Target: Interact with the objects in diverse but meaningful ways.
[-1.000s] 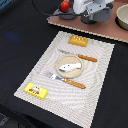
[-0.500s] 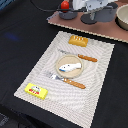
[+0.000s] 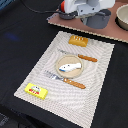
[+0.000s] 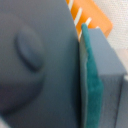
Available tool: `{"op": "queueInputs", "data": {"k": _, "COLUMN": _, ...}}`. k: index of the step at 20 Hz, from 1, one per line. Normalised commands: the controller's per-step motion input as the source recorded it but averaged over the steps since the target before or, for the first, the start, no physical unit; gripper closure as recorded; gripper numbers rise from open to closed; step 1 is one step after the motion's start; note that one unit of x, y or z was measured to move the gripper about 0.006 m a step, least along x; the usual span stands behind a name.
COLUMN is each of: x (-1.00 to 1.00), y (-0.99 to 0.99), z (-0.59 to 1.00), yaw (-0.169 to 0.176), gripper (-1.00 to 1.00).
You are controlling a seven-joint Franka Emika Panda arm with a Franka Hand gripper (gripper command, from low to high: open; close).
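1. The arm's white wrist [image 3: 90, 7] was at the far edge of the exterior view, above a brown board [image 3: 107, 27].
2. The pot [image 3: 102, 19] was held above that board, dark grey, directly under the wrist and partly hidden by it.
3. The gripper [image 4: 92, 75] showed in the wrist view, very close and blurred: a grey finger with a teal pad [image 4: 91, 85] beside a large grey surface with a round bump. It was grasping the pot.
4. The tomato [image 3: 63, 6] was only a small red spot at the exterior view's left of the wrist.
5. The biscuit [image 3: 78, 41] lay at the far end of a pale mat [image 3: 97, 87], near the board; an orange ridged shape showed also in the wrist view, beyond the finger.
6. The fish [image 3: 67, 66] lay on a tan plate [image 3: 56, 61] in the middle of the mat, well apart from the arm.
7. A knife [image 3: 80, 56] with an orange handle lay beyond the plate and a fork [image 3: 65, 79] lay on its near side.
8. The packet [image 3: 35, 90] lay at the near corner of the mat, on the exterior view's left, farthest from the arm.
9. A beige bowl [image 3: 122, 17] stood on the board at the exterior view's right edge.
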Motion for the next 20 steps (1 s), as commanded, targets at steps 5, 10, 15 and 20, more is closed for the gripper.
{"op": "queueInputs", "data": {"k": 5, "x": -0.49, "y": -0.71, "z": -0.1, "yaw": -0.001, "gripper": 1.0}}
{"op": "queueInputs", "data": {"k": 10, "x": -0.57, "y": -0.65, "z": -0.17, "yaw": 0.0, "gripper": 1.0}}
{"op": "queueInputs", "data": {"k": 15, "x": -0.85, "y": -0.35, "z": -0.02, "yaw": 0.0, "gripper": 1.0}}
{"op": "queueInputs", "data": {"k": 20, "x": -0.99, "y": -0.12, "z": 0.2, "yaw": -0.002, "gripper": 1.0}}
